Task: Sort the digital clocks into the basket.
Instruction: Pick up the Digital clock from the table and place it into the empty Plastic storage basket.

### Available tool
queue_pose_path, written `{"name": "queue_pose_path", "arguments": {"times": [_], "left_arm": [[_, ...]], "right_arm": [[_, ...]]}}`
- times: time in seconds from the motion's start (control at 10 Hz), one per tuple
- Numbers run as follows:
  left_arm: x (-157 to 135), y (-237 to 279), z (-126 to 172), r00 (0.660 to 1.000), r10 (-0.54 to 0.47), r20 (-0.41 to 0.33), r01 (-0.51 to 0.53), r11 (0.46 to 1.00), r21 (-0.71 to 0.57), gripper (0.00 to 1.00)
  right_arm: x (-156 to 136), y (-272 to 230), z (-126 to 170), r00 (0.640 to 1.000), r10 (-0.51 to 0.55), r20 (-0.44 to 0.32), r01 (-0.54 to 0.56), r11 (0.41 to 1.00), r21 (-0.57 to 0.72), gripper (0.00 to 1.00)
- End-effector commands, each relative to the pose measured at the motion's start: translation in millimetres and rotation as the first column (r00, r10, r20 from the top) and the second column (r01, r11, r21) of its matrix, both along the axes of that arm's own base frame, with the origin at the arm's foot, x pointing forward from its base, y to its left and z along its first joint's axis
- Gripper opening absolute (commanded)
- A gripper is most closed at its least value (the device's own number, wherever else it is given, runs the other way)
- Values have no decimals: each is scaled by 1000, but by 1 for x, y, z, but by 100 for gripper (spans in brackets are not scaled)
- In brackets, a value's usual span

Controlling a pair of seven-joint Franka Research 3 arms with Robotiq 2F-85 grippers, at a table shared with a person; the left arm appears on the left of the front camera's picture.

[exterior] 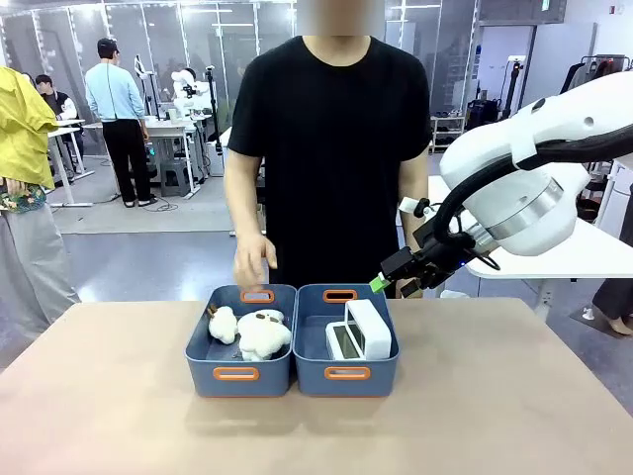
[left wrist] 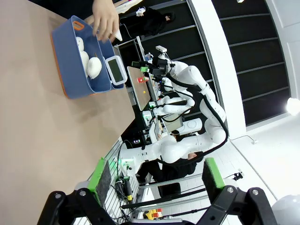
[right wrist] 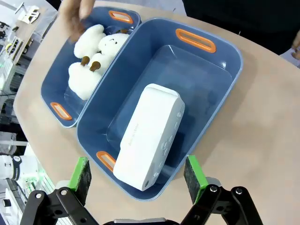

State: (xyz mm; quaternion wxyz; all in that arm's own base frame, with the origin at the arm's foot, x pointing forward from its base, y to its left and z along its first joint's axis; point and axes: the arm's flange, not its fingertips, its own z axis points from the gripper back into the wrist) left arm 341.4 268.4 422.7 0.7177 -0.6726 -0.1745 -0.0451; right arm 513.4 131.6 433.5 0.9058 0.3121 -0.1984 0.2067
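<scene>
Two blue bins stand side by side mid-table. The right-hand basket [exterior: 347,381] [right wrist: 220,75] holds the digital clocks. One clock [exterior: 343,342] [left wrist: 115,69] shows its dark screen. A second white clock [exterior: 371,325] [right wrist: 150,133] lies against it and hides it in the right wrist view. My right gripper [exterior: 379,284] [right wrist: 137,176] hangs open just above the basket's far right corner, holding nothing. My left gripper [left wrist: 158,180] is open and empty, well away from the bins, which sit far off in its view.
The left bin [exterior: 237,381] [right wrist: 56,89] [left wrist: 63,51] holds white sheep plush toys [exterior: 252,332] [right wrist: 93,54]. The person's hand [exterior: 252,265] [left wrist: 105,18] hovers over its far rim. Bare tabletop [exterior: 119,416] lies in front and to both sides.
</scene>
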Motion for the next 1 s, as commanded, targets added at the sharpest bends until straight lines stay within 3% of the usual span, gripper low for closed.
{"name": "queue_pose_path", "arguments": {"times": [0.0,0.2,0.4,0.6,0.7,0.9], "left_arm": [[-3,1,2,1000,-14,8,14,1000,-1,100],[-3,1,2,1000,-14,8,14,1000,-1,100],[-3,1,2,1000,-14,8,14,1000,-1,100],[-3,1,2,1000,-14,8,14,1000,-1,100],[-3,1,2,1000,-14,8,14,1000,-1,100],[-3,1,2,1000,-14,8,14,1000,-1,100]], "right_arm": [[-24,-43,-4,999,2,-33,3,988,157,100],[-50,-101,-3,986,128,-109,-77,920,384,100],[-61,-171,-10,982,87,-166,25,815,579,100],[-68,-204,-22,971,91,-222,74,766,639,100],[-76,-219,-26,972,93,-214,74,749,658,100],[-100,-275,-48,953,82,-292,165,668,726,100]]}}
